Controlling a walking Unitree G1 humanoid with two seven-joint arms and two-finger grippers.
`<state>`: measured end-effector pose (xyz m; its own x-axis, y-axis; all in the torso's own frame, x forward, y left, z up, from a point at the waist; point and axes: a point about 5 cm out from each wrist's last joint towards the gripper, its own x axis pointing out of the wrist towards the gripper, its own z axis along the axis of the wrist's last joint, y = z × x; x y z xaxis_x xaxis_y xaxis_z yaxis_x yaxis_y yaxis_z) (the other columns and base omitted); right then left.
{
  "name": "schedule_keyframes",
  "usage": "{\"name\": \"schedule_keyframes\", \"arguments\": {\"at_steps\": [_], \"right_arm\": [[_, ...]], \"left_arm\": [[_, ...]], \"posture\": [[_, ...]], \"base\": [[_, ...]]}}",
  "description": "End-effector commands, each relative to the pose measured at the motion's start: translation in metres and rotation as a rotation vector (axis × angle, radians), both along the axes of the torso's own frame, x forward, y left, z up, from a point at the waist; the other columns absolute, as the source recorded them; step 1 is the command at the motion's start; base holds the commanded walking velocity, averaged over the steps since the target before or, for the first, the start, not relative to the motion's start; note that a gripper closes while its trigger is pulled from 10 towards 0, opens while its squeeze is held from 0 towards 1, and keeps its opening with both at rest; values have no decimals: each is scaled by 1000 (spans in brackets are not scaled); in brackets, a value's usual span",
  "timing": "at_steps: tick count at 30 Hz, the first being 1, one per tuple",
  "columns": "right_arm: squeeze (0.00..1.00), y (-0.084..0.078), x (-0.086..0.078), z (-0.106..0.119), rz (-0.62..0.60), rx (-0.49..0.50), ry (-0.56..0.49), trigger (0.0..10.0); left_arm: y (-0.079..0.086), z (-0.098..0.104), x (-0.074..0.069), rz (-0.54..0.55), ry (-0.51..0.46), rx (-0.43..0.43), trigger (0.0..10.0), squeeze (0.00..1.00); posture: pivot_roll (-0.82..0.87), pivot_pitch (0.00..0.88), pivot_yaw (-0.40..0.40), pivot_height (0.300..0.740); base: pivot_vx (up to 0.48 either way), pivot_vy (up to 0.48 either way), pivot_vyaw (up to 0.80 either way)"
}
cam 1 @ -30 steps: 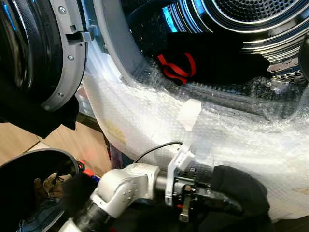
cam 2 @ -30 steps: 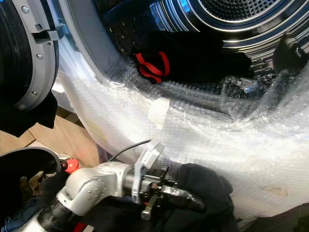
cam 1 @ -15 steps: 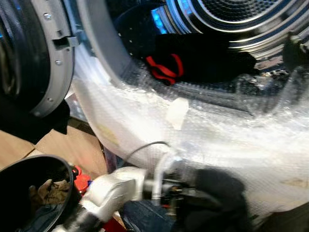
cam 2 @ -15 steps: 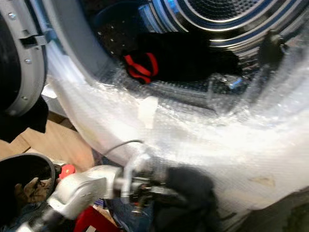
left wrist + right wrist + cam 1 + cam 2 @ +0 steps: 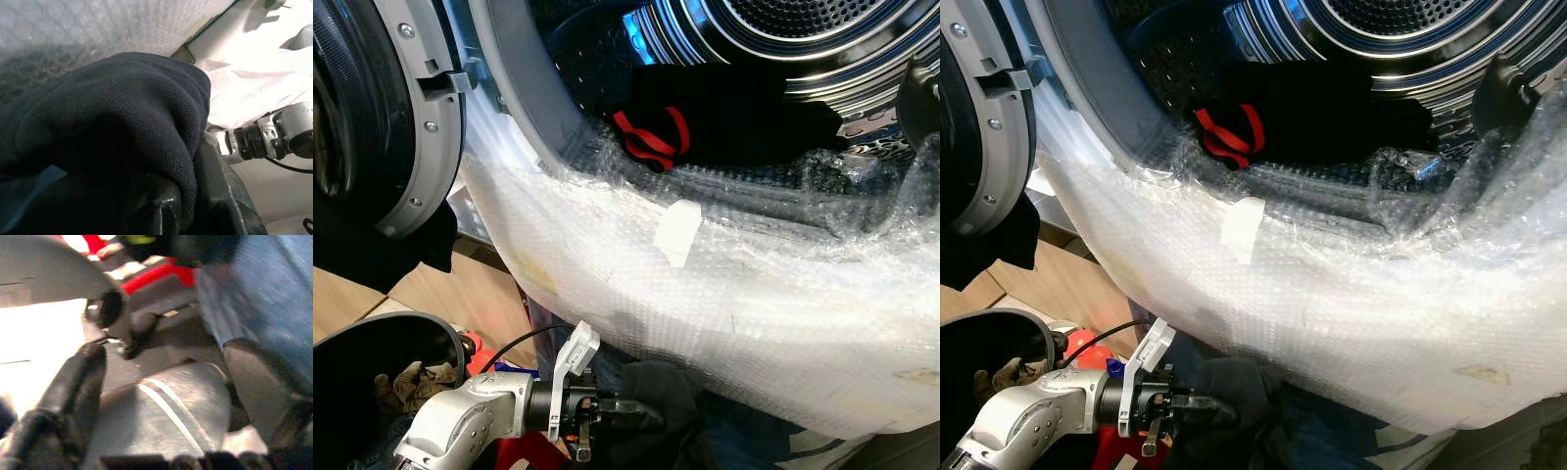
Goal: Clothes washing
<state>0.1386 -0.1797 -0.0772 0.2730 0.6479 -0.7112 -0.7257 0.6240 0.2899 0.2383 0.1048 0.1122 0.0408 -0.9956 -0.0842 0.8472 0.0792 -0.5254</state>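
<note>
A wooden floor (image 5: 431, 289) shows at lower left, beneath the open washing machine door (image 5: 372, 117). Beside it a dark laundry basket (image 5: 372, 338), cut off by the frame edge, holds clothes too shadowed to identify. The left pincer (image 5: 641, 419) is clamped on a dark garment (image 5: 666, 392) below the bubble wrap (image 5: 754, 294) covering the machine's front. Black clothing with a red strap (image 5: 651, 137) lies inside the steel drum (image 5: 783, 39). The right pincer (image 5: 161, 377), blurred, has its fingers spread apart over grey fabric (image 5: 161, 411).

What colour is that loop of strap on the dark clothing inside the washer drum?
Red strap, against black clothing; clearest in the left eye view.
</note>
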Motion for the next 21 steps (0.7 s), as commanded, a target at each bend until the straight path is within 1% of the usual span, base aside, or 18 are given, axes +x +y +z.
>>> {"name": "schedule_keyframes", "arguments": {"at_steps": [1, 2, 3, 5, 6, 7, 10, 12, 13, 14, 16, 18, 19, 21], "right_arm": [[1000, 4, -10, 1, 83, 66, 37, 10000], [1000, 4, -10, 1, 83, 66, 37, 10000], [1000, 1, 3, 10, 18, 114, -13, 10000], [1000, -2, 14, 19, -35, 163, -57, 10000], [1000, -2, 15, 27, -40, 218, -79, 10000], [1000, -1, 15, 29, -40, 235, -84, 10000], [1000, -4, 11, 38, -55, 275, -110, 10000], [1000, -8, 7, 44, -102, 271, -144, 10000], [1000, -7, 6, 45, -107, 273, -148, 10000], [1000, -3, 2, 49, -109, 300, -148, 10000], [1000, 1, -1, 53, -98, 323, -149, 10000], [1000, 6, -2, 58, -95, 343, -154, 10000], [1000, 10, 4, 61, -118, 350, -156, 10000], [1000, 12, 8, 61, -133, 350, -152, 10000]], "left_arm": [[-2, 6, -1, -3, -32, -11, 0, 0], [-2, 6, -1, -3, -32, -11, 0, 0], [-3, 7, -3, -1, -27, -17, 0, 0], [-5, 8, -4, 1, -24, -26, 0, 0], [-7, 8, -5, 2, -16, -34, 0, 0], [-8, 9, -5, 2, -15, -35, 0, 0], [-12, 9, -8, -12, -18, -39, 0, 0], [-17, 9, -8, -13, -38, -20, 0, 0], [-18, 9, -7, -14, -43, -14, 0, 0], [-21, 11, -6, -16, -53, -15, 0, 0], [-23, 14, -4, -18, -62, -27, 0, 0], [-29, 18, -1, -22, -75, -43, 0, 0], [-35, 17, 0, -27, -93, -20, 0, 0], [-38, 15, 2, -27, -100, -5, 0, 0]], "posture": [[-11, 44, 7, 740], [-11, 44, 7, 740], [-15, 38, 6, 740], [-19, 38, 6, 740], [-21, 37, 1, 740], [-21, 37, -1, 740], [-27, 40, -6, 740], [-33, 38, -9, 740], [-33, 38, -9, 740], [-36, 36, -12, 740], [-36, 36, -12, 740], [-42, 29, -13, 740], [-48, 29, -12, 740], [-49, 29, -12, 740]], "base": [[0, 0, 0], [0, 0, 0], [0, 0, 0], [0, 0, 0], [0, 0, 0], [0, 0, 0], [0, 0, 0], [0, 0, 0], [0, 0, 0], [0, 0, 0], [0, 0, 0], [0, 0, 0], [0, 0, 0], [0, 0, 0]]}}
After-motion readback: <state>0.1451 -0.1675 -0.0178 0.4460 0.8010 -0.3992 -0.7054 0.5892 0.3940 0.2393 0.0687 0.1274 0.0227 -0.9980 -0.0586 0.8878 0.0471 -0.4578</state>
